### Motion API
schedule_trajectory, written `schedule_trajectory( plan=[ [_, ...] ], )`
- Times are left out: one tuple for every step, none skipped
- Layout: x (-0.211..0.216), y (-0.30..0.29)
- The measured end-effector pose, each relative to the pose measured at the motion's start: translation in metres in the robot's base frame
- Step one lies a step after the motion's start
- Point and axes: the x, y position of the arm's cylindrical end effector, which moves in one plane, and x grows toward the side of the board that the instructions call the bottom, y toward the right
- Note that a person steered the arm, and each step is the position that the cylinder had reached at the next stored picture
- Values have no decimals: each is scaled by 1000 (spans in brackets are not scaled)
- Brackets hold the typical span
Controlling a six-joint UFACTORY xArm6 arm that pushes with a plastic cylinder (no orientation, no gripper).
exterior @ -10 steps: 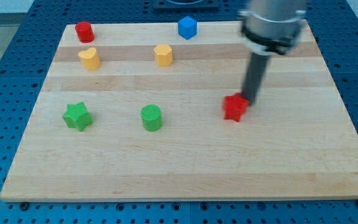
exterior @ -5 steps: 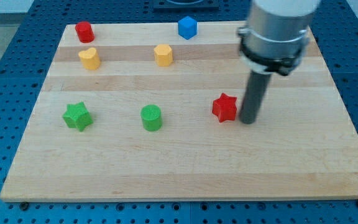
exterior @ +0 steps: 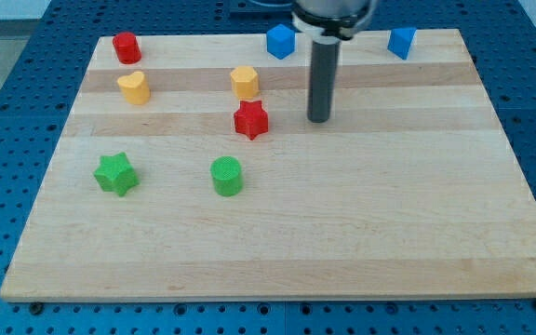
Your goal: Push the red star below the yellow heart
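Tip (exterior: 318, 119) right of upright red star (exterior: 250, 120).

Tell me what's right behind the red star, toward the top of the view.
Just above the red star sits a yellow block, its shape unclear, nearly touching it. My tip stands apart to the view's right. Nothing there is covered.

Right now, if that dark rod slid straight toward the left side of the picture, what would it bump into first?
Most likely the red star. My tip sits to its right at about the same height, apart from it, with bare board between. The yellow block lies higher and would probably be missed.
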Motion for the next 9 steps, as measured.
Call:
schedule_trajectory(
  plan=[
    [24,-66],
    [26,-82],
    [26,-88],
    [26,-142],
    [26,-148],
    [21,-64],
    [-17,-56],
    [-13,-107],
    [18,-185]
  ],
)
